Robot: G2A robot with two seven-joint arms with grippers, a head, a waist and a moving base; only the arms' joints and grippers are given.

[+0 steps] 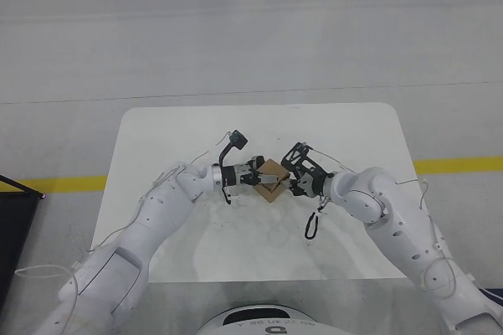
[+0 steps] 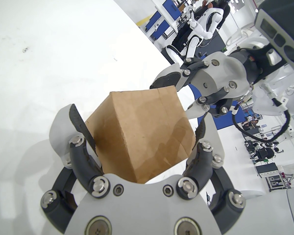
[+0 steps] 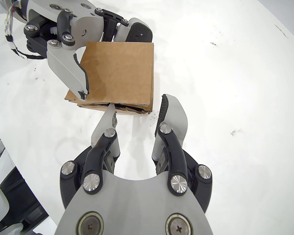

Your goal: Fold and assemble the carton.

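item 1 – carton (image 1: pixel 270 179) (image 2: pixel 142 133) (image 3: pixel 117 74): brown cardboard, small, partly folded into box form. sits between the left jaws, one pad by each of two opposite faces. a folded edge points back toward the left palm. the end away from that palm is the open one: flap edges ragged, dark gap betw layers. cannot tell if it rests on the table or hangs just above it.

item 2 – left gripper (image 1: pixel 253 175) (image 2: pixel 138 124) (image 3: pixel 110 63): open around the carton, jaws held abt one box-width apart, black ribbed pads (image 2: pixel 79 123) close to the cardboard.

item 3 – right gripper (image 1: pixel 291 180) (image 2: pixel 178 94) (image 3: pixel 138 105): released, jaws apart, nothing held. one fingertip (image 3: pixel 112 110) touches the carton's open end at the gap. the other finger (image 3: pixel 170 110) stands just beside the carton's corner, not touching. faces the left gripper head-on, carton betw the two.

item 4 – table (image 1: pixel 192 134) (image 2: pixel 51 37) (image 3: pixel 223 62): white top, rounded corners, small dark scuffs. lies under both sets of jaws, which meet near its middle.

item 5 – black cable loop (image 1: pixel 312 226) (image 2: pixel 259 133): hangs off the right arm, behind its jaws, well apart from the carton.

item 6 – yellow floor line (image 1: pixel 469 163): on the grey floor past the table edge, far out behind the right jaws.
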